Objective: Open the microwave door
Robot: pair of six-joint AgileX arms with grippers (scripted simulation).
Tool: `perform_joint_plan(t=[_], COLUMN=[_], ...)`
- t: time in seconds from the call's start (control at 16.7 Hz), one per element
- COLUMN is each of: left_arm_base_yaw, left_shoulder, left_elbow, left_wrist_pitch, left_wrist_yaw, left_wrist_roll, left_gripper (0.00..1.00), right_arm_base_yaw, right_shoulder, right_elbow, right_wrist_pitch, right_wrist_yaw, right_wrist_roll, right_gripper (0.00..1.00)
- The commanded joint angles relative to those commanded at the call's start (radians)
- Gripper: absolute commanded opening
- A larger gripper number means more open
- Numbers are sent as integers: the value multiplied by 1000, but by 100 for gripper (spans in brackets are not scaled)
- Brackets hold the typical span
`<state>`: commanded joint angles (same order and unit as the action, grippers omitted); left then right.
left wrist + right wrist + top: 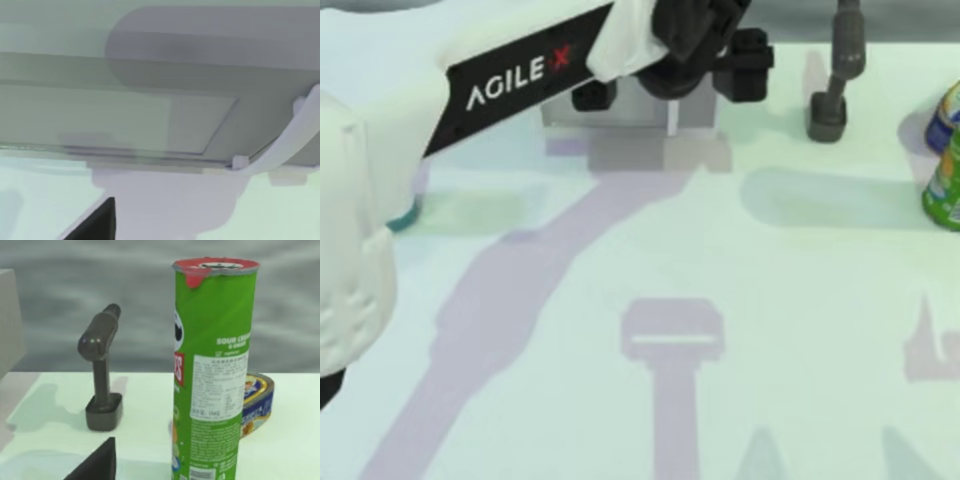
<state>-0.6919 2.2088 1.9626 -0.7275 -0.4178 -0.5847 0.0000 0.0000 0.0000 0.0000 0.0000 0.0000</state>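
microwave [650, 115]: silver-grey box at the far edge of the tabletop, a little left of centre in the top view; mostly hidden under the left arm's wrist.
microwave door [125, 125]: fills the left wrist view at close range; grey window in a silver frame; looks flush with the body, cannot tell for sure.
handle [295, 142]: pale curved bar on one edge of the door, standing off the panel on small posts.
left gripper [705, 45]: black, right above the microwave at the far edge; white AgileX arm reaches in from the left side; whether the pincer is released or clenched, cannot tell.
right gripper: arm not seen in the top view; only a dark corner shows in its own wrist view; pincer state, cannot tell.
drill [832, 80]: dark grey, upright on its base near the far edge, right of the microwave, apart from it.
green can [212, 370]: tall tube with red lid, upright at the right edge of the tabletop.
round tin [257, 402]: blue and yellow, just behind the green can, near the right edge.
tabletop [650, 290]: pale green-white, smooth, crossed by purple-grey arm shadows.
room: blurred grey backdrop beyond the far edge.
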Motion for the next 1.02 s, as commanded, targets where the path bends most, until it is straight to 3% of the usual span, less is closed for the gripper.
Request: perform_joint_plan(t=[0.66, 1.02], left_arm_base_yaw=[58, 58], left_shoulder=[214, 214], left_elbow=[125, 125], left_wrist_pitch=[110, 110], left_wrist_yaw=[37, 37], left_wrist_roll=[55, 55], left_gripper=[100, 55], right_arm_base_yaw=[0, 0], right_shoulder=[0, 0], right_elbow=[0, 0], right_wrist_pitch=[0, 0], right_wrist_yaw=[0, 0], right_wrist_roll=[0, 0], right_gripper=[100, 100])
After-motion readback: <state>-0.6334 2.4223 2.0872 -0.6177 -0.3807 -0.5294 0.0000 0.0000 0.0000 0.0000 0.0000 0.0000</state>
